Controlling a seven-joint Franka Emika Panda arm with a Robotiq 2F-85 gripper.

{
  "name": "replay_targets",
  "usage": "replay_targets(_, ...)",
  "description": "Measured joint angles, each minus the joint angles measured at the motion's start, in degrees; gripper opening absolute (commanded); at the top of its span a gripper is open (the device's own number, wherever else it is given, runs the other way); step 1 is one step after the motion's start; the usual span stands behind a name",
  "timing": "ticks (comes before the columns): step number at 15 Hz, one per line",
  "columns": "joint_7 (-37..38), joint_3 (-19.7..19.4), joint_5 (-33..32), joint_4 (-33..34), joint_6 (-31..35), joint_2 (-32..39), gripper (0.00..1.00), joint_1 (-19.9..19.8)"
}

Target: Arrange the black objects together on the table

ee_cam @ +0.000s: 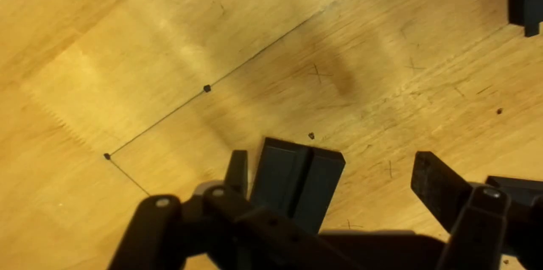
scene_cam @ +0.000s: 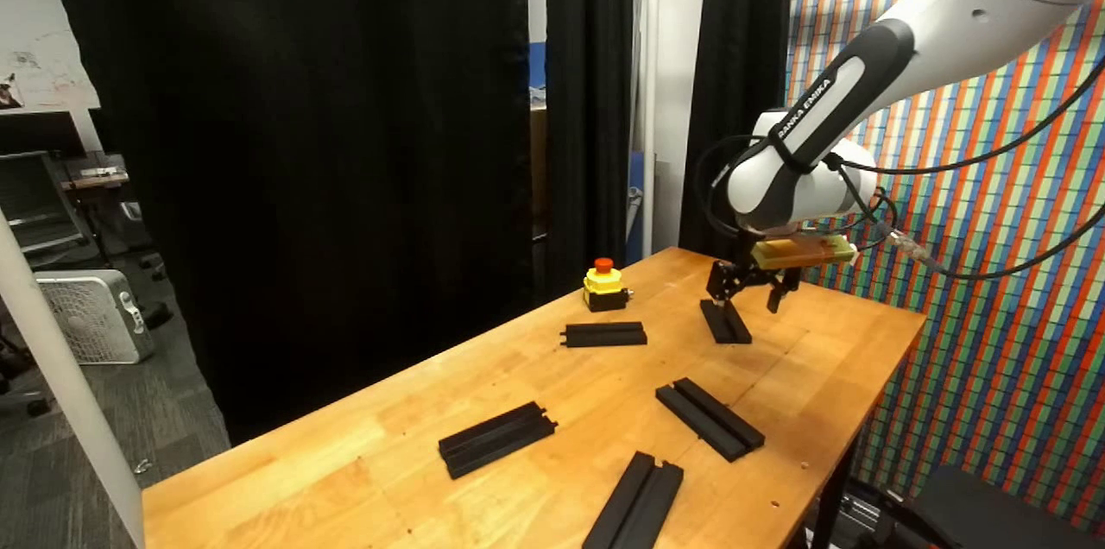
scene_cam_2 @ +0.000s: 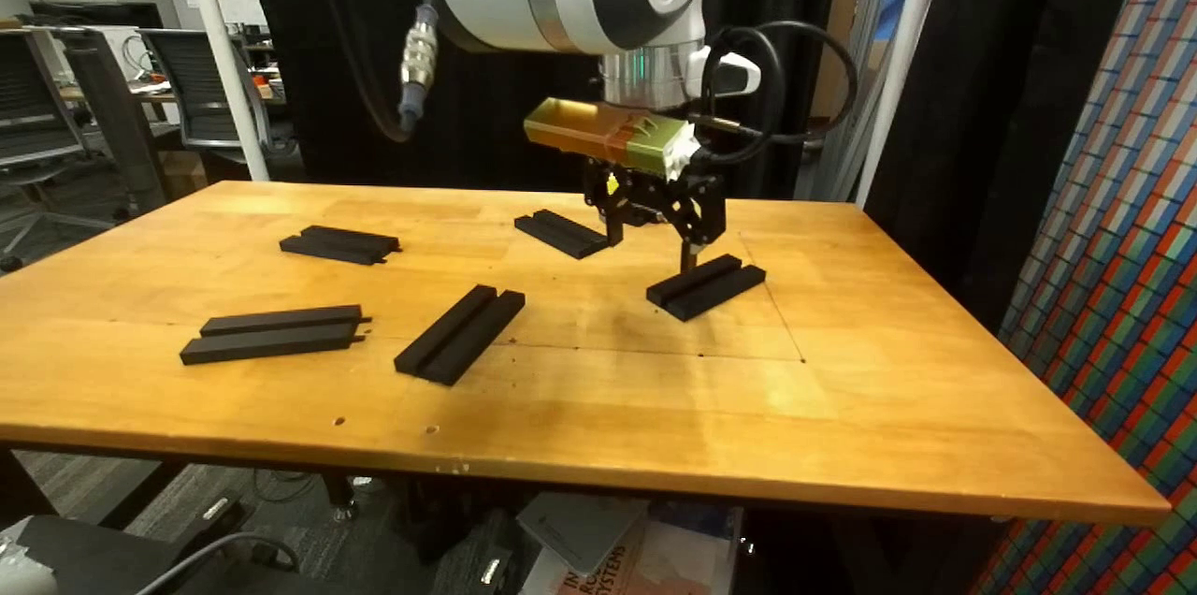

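Black bars (scene_cam_2: pixel 479 338), five in all, lie apart on the table (scene_cam_2: pixel 598 408), the tool (scene_cam_2: pixel 652 247) gaping wide near one.

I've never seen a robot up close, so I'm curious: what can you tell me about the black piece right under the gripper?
The black piece is a matte rectangular block, perhaps plastic: two long strips side by side with a straight groove between. It lies flat on the wooden table, slanted to the edges. The open gripper hangs over it; in the wrist view it shows between the fingers, nearer one of them. Whether that finger touches it, I cannot tell.
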Motion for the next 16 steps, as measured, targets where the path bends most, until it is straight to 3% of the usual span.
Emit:
replay_targets(7,-1.29,-0.02,4.95,11.75,-0.05,13.52,1.00,-1.04)
replay_targets(16,-1.28,-0.12,4.98,18.93,-0.14,20.46,1.00,-3.39)
